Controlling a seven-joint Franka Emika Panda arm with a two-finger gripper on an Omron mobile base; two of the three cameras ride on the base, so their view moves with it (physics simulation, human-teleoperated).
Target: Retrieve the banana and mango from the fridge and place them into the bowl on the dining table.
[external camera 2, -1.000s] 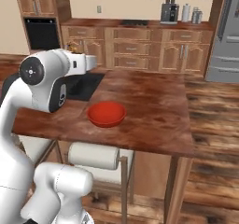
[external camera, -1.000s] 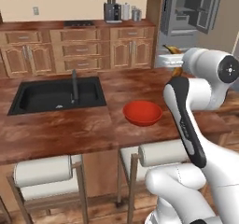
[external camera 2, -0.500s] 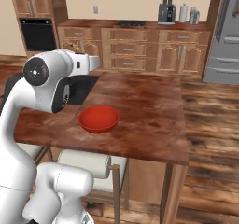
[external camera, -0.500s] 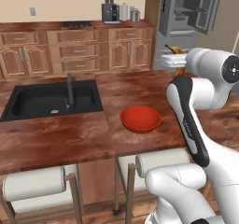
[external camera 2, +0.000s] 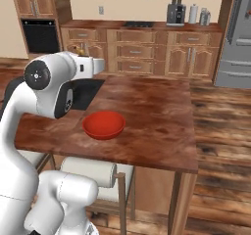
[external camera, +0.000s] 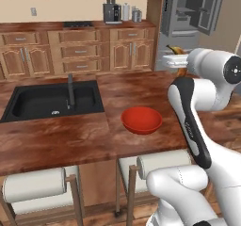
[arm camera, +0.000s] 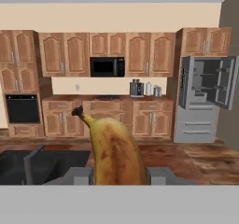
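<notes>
From the left base camera you see the red bowl (external camera: 141, 120) sitting on the reddish-brown dining table (external camera: 61, 142), near its front edge and to the right of the black sink (external camera: 52, 100); the arm folds up on the right, its hand held level above the table's far right corner, behind and to the right of the bowl, with the banana (external camera: 177, 50) poking out above the white wrist. The fridge (external camera: 190, 11) stands behind with a door swung open, which fits a piece of fruit freshly taken from it. From the right base camera the bowl (external camera 2: 103, 125) looks empty, and the hand is raised left of and behind it, so you would judge that the carry is not finished: the fruit has to come forward over the rim before it is let go. In the hand camera the gripper (arm camera: 116, 176) is pinched on the banana (arm camera: 113, 154), a finger pressed against each flank, the stem end pointing away toward the cabinets; holding it by the thick middle keeps it from swinging. You cannot make out the mango from here.
</notes>
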